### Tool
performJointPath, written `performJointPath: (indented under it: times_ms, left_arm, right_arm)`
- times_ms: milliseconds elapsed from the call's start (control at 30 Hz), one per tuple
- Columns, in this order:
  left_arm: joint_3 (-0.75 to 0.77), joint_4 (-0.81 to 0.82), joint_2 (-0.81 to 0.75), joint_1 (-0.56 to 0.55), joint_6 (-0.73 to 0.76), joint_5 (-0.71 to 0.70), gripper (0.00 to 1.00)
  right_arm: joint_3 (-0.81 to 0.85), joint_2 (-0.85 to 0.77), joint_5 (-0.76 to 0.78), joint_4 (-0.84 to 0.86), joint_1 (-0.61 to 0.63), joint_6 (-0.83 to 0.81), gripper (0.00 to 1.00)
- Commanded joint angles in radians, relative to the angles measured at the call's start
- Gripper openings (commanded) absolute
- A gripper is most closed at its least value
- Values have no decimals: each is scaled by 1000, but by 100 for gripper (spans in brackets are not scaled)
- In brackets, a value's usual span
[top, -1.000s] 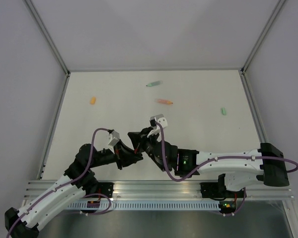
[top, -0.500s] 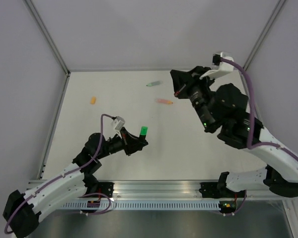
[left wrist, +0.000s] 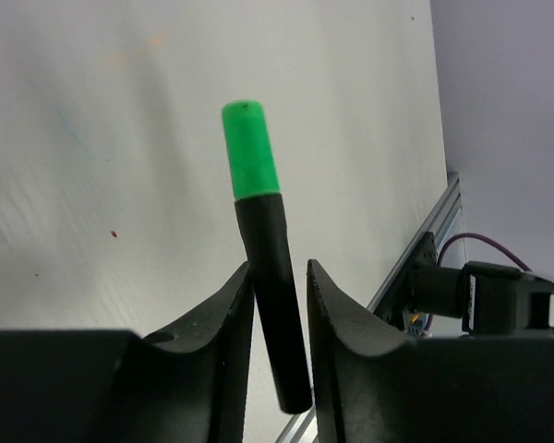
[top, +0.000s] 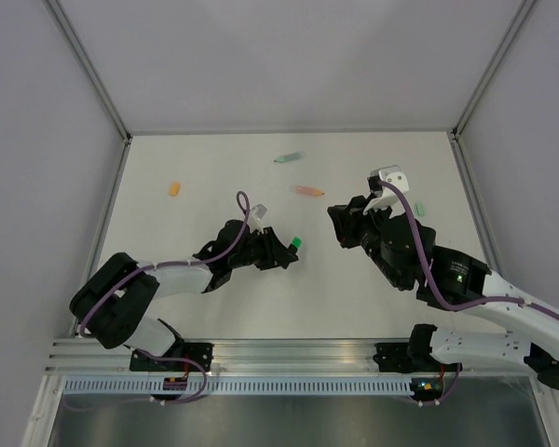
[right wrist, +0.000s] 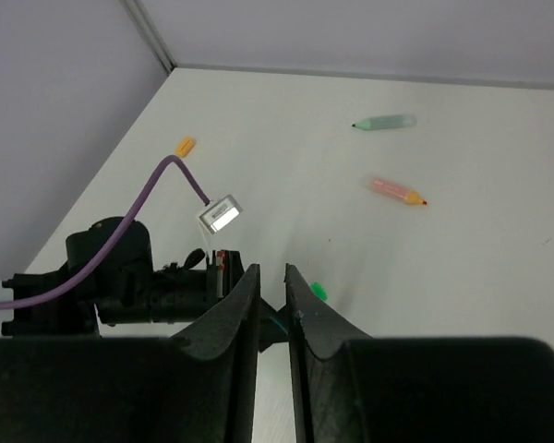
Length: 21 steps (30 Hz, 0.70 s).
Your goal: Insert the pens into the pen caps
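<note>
Your left gripper (top: 284, 252) has its jaws a little apart around the black pen (left wrist: 273, 295), whose bright green end sticks out past the fingertips. The pen leans on one finger with a sliver of space at the other, so you cannot tell whether it is clamped. Your right gripper (right wrist: 272, 277) hangs near it, narrowly parted and empty. The mint pen (top: 287, 157), salmon pen (top: 307, 191), orange cap (top: 174, 188) and mint cap (top: 418, 209) lie scattered on the table (top: 168, 279) farther back.
</note>
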Motion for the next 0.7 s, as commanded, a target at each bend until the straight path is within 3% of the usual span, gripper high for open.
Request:
performJointPath:
  times_ms: [0, 167, 433, 567, 667]
  left_arm:
    - [54, 53, 73, 22, -113, -37, 35]
    - [51, 71, 154, 54, -163, -38, 46]
    - [59, 27, 133, 76, -107, -51, 49]
    - [99, -87, 55, 76, 42, -61, 66]
    - [140, -175, -8, 76, 151, -55, 66]
  right_arm:
    - [-36, -49, -47, 9, 2, 3, 23]
    - [-83, -69, -53, 9, 2, 0, 25]
    - [-151, -127, -74, 28, 3, 4, 26]
    - [-211, -127, -84, 40, 3, 3, 27]
    - [-254, -121, -90, 78, 3, 4, 27]
